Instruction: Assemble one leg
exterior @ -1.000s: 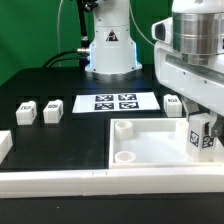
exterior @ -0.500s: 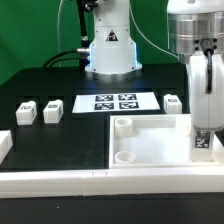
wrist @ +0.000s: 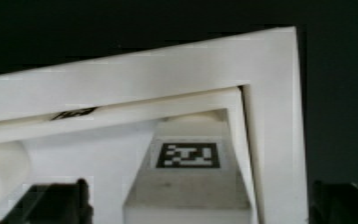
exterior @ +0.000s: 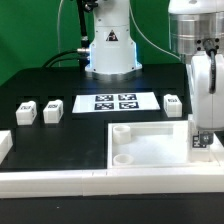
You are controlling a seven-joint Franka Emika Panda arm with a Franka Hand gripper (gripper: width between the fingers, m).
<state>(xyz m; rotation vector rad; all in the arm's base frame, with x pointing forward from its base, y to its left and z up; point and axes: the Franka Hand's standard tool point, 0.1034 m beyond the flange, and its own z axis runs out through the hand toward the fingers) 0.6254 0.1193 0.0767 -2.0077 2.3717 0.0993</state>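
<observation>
Since 0.5 s ago gripper [exterior: 203, 140] opened over the tray [exterior: 150, 150], letting go of leg [exterior: 201, 138]. Fingers open around leg, which stands upright, long axis vertical, tag facing the ext. camera, at the tray's corner on ext. view's right. Wrist view: tag face [wrist: 190, 154] just inside tray rim [wrist: 274, 110].
</observation>
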